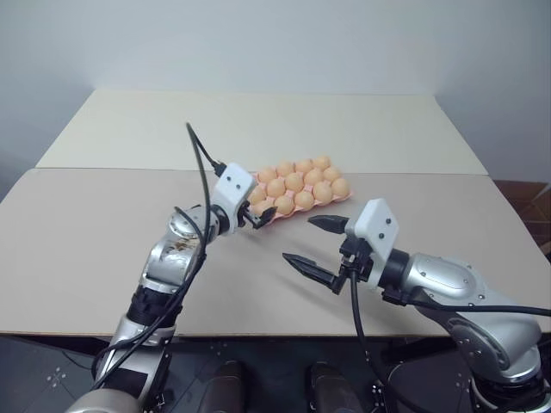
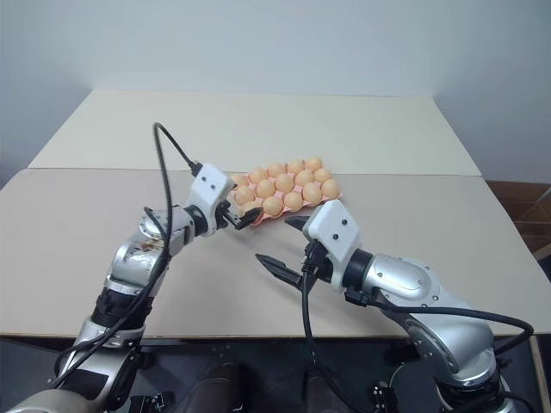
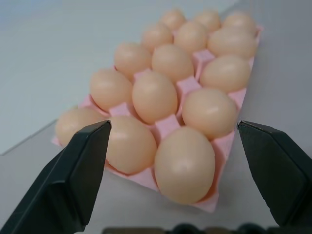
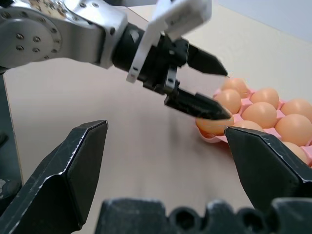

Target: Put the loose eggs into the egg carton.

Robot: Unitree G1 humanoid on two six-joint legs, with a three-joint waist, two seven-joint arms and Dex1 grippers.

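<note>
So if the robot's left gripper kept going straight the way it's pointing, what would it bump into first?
Most likely the eggs at the near end of the pink egg carton. The open left gripper points right at them, with nothing in between. Exactly which egg it meets first is hard to judge.

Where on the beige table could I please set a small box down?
The beige table is bare left of the pink moulded egg carton, and along the far edge behind it. It is crowded just in front, where both open black end effectors hover.

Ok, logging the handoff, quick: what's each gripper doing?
Left gripper: jaws open, holding nothing.
Right gripper: jaws open, holding nothing.
</note>
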